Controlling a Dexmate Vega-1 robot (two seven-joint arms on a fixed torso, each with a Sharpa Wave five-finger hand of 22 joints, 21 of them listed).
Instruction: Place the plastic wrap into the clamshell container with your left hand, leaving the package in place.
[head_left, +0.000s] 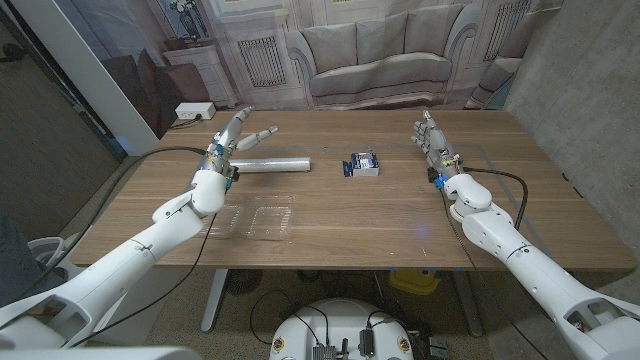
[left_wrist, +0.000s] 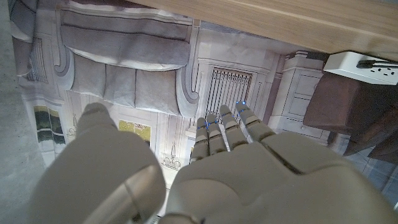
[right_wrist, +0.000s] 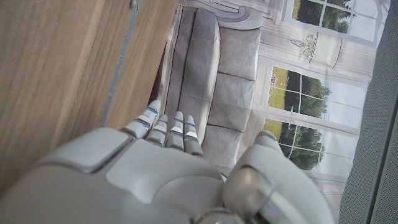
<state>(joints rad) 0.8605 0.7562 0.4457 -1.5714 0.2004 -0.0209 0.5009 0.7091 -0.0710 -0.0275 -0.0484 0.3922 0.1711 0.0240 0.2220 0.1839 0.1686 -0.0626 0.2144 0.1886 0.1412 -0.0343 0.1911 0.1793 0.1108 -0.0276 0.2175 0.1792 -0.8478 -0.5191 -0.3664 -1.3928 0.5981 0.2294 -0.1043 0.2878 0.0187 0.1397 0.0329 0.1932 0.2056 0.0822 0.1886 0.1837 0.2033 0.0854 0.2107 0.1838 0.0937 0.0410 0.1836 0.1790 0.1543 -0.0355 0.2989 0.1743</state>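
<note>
On the desk (head_left: 400, 215), plastic wrap (head_left: 272, 164) is lying beyond the clamshell container (head_left: 262, 217), left robot hand (head_left: 232, 135) hovering spread, holding nothing; reach stage, next needing descent and grasp.

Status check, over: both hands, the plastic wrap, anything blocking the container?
Left hand open above the wrap's left end. Right hand open, idle. Plastic wrap on table, ungrasped. Clamshell container open, path clear; package off to the side.
</note>
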